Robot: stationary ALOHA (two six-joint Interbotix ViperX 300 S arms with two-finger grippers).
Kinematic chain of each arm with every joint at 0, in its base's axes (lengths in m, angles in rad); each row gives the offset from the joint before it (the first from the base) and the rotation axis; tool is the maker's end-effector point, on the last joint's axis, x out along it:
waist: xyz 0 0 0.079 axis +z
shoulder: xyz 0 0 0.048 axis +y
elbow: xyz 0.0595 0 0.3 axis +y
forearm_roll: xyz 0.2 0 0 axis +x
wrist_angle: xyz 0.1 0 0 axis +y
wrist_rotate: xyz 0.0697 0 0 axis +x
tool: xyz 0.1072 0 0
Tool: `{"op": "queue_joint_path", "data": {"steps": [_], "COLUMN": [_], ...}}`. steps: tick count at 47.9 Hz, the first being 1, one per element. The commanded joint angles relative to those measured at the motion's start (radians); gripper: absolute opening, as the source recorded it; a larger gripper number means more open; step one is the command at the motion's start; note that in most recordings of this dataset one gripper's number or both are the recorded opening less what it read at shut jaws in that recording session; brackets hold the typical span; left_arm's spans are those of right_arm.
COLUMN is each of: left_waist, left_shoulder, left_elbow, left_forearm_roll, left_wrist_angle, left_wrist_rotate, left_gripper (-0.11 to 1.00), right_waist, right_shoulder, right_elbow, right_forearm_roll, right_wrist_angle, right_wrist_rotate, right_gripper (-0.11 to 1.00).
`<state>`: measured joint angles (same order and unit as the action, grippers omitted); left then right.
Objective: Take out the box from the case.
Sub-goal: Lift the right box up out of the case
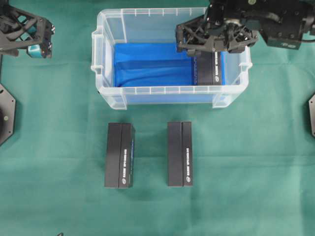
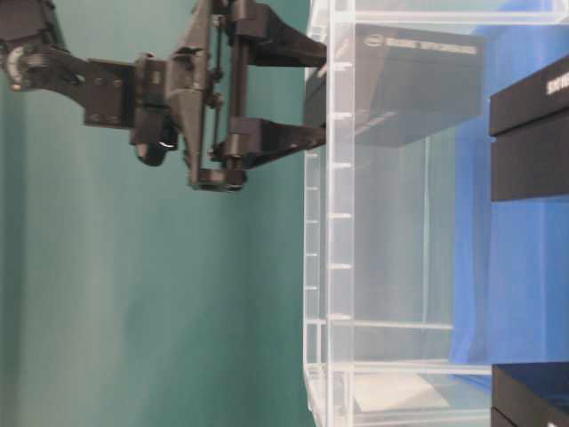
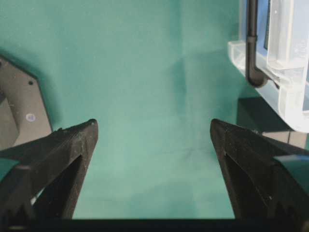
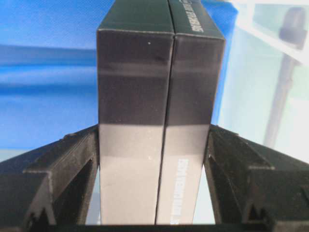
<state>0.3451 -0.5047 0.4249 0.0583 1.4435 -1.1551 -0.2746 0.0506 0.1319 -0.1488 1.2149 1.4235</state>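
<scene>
The case (image 1: 167, 90) is a clear plastic bin with a blue cloth bottom, standing at the back middle of the green table. A black box (image 1: 209, 69) stands inside it along the right wall. My right gripper (image 1: 212, 49) reaches down into the case and is shut on that box's upper end. In the right wrist view the box (image 4: 159, 96) fills the gap, with both fingers (image 4: 72, 154) pressed on its sides. From table level the box (image 2: 409, 89) shows through the case wall (image 2: 338, 267). My left gripper (image 1: 43, 39) hangs open at the far left, holding nothing.
Two more black boxes (image 1: 119, 155) (image 1: 179, 153) lie side by side on the green cloth in front of the case. Dark base plates (image 1: 6, 113) sit at the left and right table edges. The left wrist view shows the case's corner (image 3: 285, 92).
</scene>
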Motion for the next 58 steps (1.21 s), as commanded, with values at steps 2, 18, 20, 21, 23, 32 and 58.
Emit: {"op": "queue_joint_path", "data": {"steps": [2,18,20,21,23,32,58], "left_waist": [-0.005,-0.005,-0.003,-0.003,-0.005,-0.005,-0.005], "left_shoulder": [-0.009,-0.009,-0.009,-0.009,-0.009,-0.008,-0.006], "left_elbow": [-0.014,-0.015,-0.014,-0.014,-0.015,-0.015,-0.018], "left_forearm_roll": [0.0,-0.002,-0.002,0.0,0.0,-0.002,-0.002], "left_wrist_angle": [-0.003,-0.012,-0.014,-0.012,-0.014,-0.014,-0.014], "left_wrist_rotate": [0.0,-0.002,-0.002,-0.003,-0.003,-0.003,-0.006], "left_gripper": [0.98,0.98,0.98,0.98,0.98,0.98,0.98], "right_waist": [0.002,0.0,0.0,0.0,0.0,0.002,0.003], "right_shoulder": [-0.054,-0.086,-0.089,-0.089,-0.089,-0.089,-0.089], "right_elbow": [-0.051,-0.14,-0.152,-0.16,-0.173,-0.239,-0.354], "right_forearm_roll": [-0.005,-0.015,-0.017,-0.017,-0.017,-0.025,-0.032], "right_wrist_angle": [0.032,0.152,0.164,0.172,0.184,0.249,0.376], "right_wrist_rotate": [-0.003,-0.02,-0.029,-0.032,-0.037,-0.06,-0.081], "right_gripper": [0.65,0.65,0.65,0.65,0.65,0.65,0.65]}}
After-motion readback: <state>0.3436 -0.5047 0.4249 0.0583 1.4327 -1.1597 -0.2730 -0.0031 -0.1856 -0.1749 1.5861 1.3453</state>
